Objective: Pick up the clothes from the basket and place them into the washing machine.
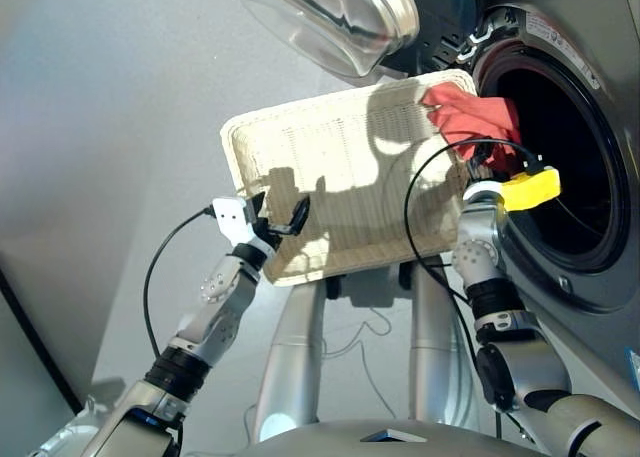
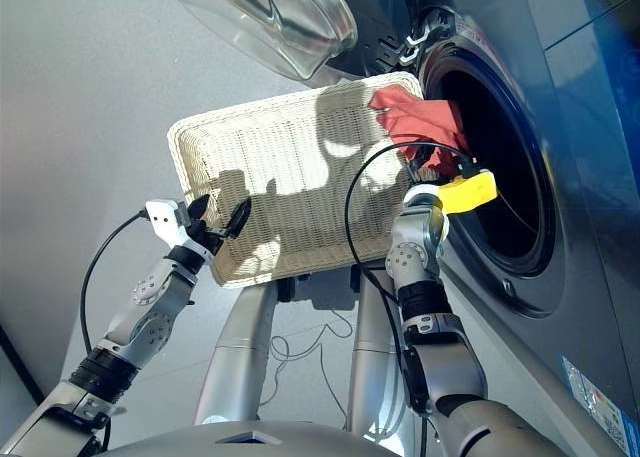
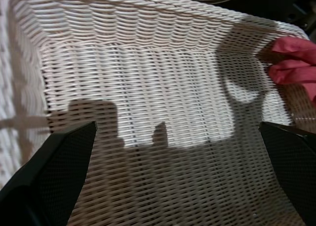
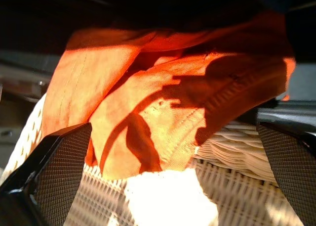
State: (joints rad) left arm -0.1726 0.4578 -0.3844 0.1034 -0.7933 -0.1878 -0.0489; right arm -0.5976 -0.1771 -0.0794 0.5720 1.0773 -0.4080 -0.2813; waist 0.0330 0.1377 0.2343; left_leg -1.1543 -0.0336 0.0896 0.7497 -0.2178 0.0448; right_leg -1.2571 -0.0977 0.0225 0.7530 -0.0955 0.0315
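My right gripper [image 4: 168,176] sat open just short of the coral-red garment [image 4: 163,102], whose far end vanished into shadow; left gripper [image 3: 173,176] hung open over the basket [image 3: 148,63].

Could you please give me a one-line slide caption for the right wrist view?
Open right gripper facing the coral-red garment draped over the basket rim.

Cream-white woven wicker on the basket [image 1: 330,167], rough and matt. Soft coral-red cloth [image 1: 470,117], a little creased. Dark grey glossy panel on the washing machine [image 2: 590,237]; clear shiny glass in the door [image 1: 330,17]. Matt textured black fingers [image 3: 59,171].
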